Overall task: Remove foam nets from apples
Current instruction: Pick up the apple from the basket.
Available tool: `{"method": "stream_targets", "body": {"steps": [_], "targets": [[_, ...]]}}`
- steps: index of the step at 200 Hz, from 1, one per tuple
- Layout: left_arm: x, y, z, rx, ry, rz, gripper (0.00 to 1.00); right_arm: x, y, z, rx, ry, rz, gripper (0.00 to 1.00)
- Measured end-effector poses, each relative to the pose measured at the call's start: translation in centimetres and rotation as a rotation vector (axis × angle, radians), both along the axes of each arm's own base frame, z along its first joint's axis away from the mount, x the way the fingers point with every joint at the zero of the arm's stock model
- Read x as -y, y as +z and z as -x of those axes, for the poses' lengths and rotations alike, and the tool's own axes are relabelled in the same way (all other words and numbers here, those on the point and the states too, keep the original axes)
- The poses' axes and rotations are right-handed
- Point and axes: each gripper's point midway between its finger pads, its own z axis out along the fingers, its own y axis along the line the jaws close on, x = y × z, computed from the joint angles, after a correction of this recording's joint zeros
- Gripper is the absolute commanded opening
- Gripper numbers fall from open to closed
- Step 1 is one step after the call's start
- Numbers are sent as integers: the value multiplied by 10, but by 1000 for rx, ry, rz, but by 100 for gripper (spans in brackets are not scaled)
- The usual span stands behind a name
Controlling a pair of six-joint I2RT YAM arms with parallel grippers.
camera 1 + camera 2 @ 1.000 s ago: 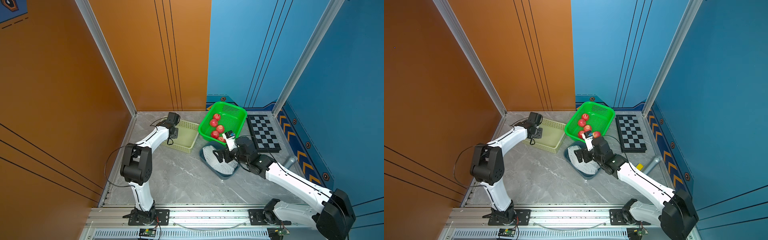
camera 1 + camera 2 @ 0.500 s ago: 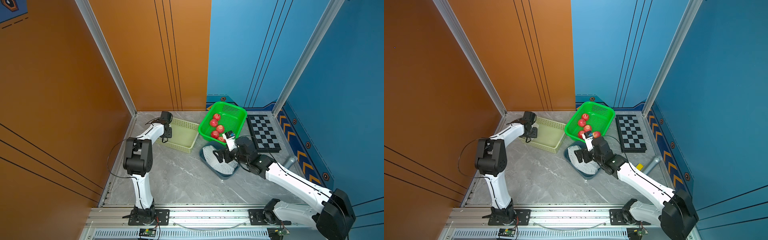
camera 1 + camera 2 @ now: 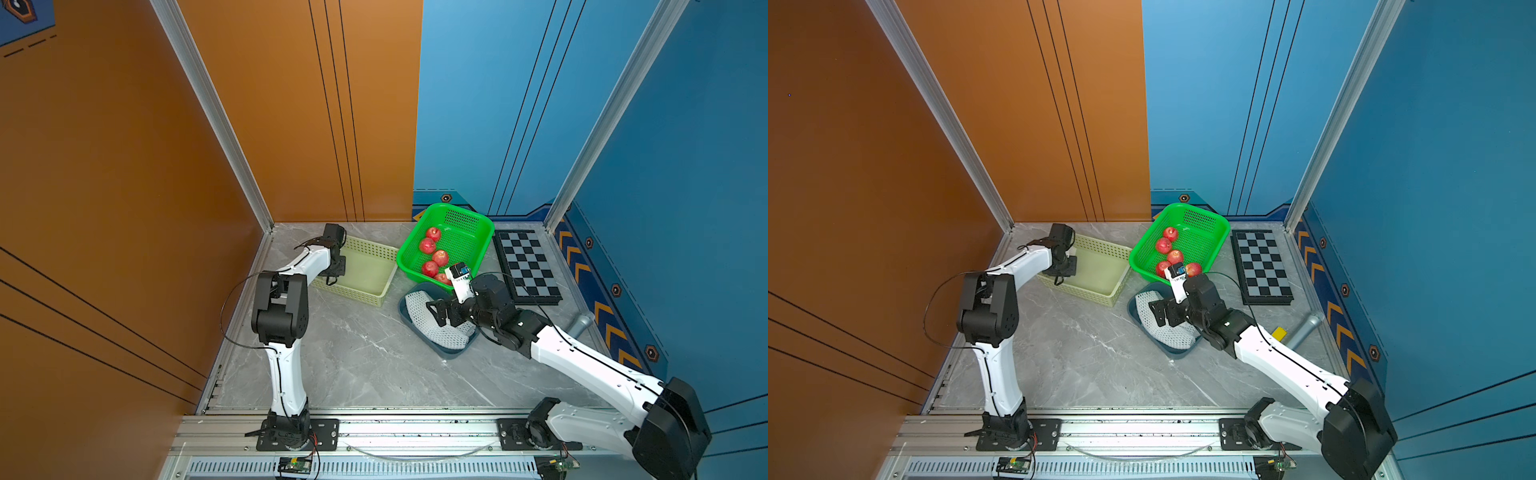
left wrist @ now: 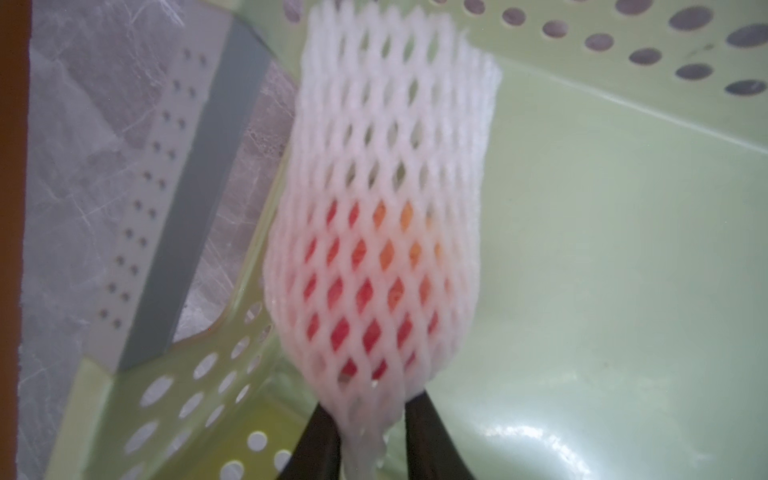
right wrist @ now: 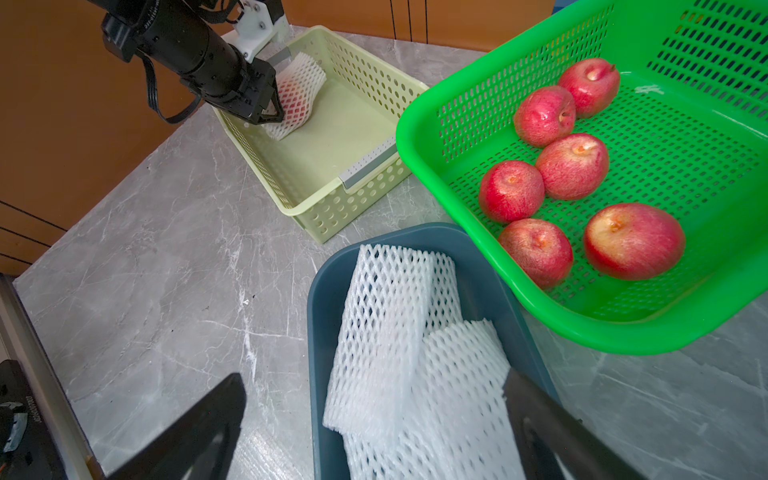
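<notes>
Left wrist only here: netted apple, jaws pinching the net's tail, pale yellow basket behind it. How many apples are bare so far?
Observer: Six bare apples, all lying in the green basket.
Operator: Where are their nets?
Observer: Empty foam nets lie piled in a dark blue tray, just nearer the robot than that basket.
Operator: Right arm busy?
Observer: No. The right gripper hovers over the tray, jaws wide open, holding nothing.
</notes>
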Motion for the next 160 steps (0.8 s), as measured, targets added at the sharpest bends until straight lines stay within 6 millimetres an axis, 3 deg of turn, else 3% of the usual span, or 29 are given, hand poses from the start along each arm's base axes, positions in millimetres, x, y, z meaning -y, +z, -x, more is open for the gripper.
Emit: {"method": "stream_targets", "body": {"steps": [25,46,106,138,160], "targets": [[4,1,0,-1,-18,-4,1,0,0,0,0,0,0,99],[8,9,0,15,-28,-3,0,0,0,0,0,0,0,99],[25,75,2,144,-70,15,0,0,0,0,4,0,-3,99],[51,107,16,181,-134,55,0,1,1,0,5,-2,-4,99],[83,127,42,194,-230,99,0,4,5,-4,17,-11,-17,98]]}}
